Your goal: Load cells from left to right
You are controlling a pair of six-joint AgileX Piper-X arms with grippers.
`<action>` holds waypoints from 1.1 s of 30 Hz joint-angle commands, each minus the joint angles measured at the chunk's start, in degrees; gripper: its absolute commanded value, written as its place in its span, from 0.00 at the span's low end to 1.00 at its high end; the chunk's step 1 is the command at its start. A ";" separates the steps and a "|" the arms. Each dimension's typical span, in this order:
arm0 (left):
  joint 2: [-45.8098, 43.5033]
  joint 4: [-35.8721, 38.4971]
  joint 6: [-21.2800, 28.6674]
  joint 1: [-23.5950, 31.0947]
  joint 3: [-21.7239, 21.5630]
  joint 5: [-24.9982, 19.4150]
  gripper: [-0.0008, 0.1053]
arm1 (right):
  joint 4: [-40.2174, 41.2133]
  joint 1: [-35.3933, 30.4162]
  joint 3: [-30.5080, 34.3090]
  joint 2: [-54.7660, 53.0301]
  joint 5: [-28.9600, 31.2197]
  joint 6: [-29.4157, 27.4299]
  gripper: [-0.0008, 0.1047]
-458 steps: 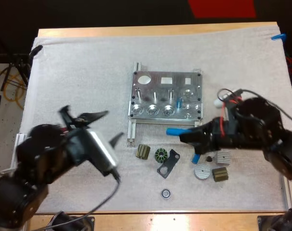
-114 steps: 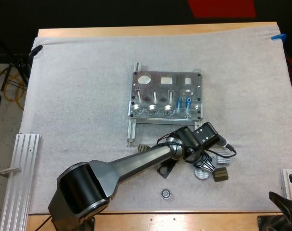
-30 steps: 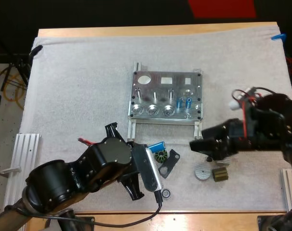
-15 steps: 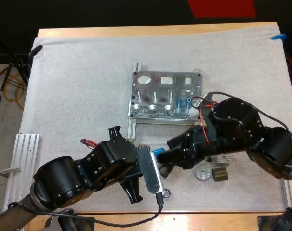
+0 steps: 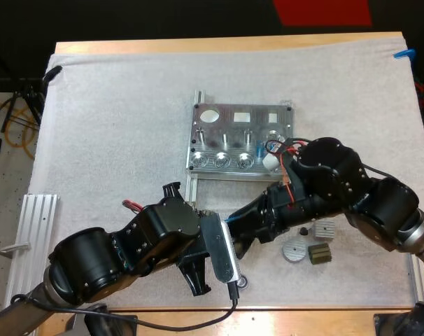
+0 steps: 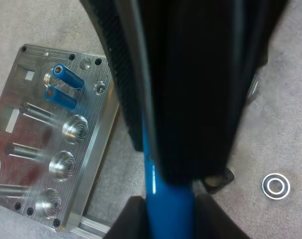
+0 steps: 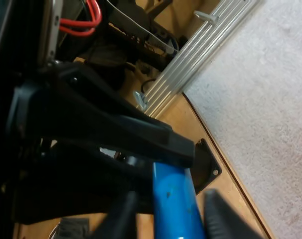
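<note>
Blue cell [image 6: 168,199] pinched in your left tool [image 6: 169,221] — held over the white mat [image 5: 114,126] just off the metal fixture's [image 5: 241,140] near edge — while your right tool [image 7: 172,216] straddles it, fingers spread. Two more cells [image 6: 66,77] sit toward the fixture's right end.

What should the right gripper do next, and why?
Probably close on the cell. The left gripper is shut on it, and the right gripper straddles the same cell, open and not yet pressing on it. This looks like a handover waiting for the second grip.
</note>
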 commanded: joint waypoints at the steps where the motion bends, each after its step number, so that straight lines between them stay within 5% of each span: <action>1: -0.06 -0.67 0.16 -0.26 -0.08 0.24 0.01 | -0.51 -0.04 -0.13 -0.19 -0.93 -0.40 0.10; 3: -0.06 -0.67 0.16 -0.26 -0.08 0.25 0.01 | -0.49 -0.04 -0.13 -0.19 -0.93 -1.05 0.01; 7: -0.06 -0.67 0.16 -0.26 -0.08 0.25 0.11 | -0.49 -0.04 -0.13 -0.19 -0.93 -1.44 0.01; 12: -0.06 -0.50 -0.09 -0.26 -0.08 -0.61 0.50 | -0.49 -0.04 -0.13 -0.19 0.46 -1.73 0.01; 15: -0.99 -0.21 0.05 0.05 -0.08 -6.43 0.68 | -0.49 -0.27 -0.13 -0.19 0.88 -2.48 0.01; 22: -5.64 -0.59 1.64 10.32 -0.08 -10.43 0.69 | 0.12 -2.49 -0.13 -0.19 11.50 -2.55 0.01; 33: -8.48 -5.97 -1.07 35.47 -0.08 1.41 0.69 | 3.07 -10.99 -2.01 2.17 22.53 -4.55 0.01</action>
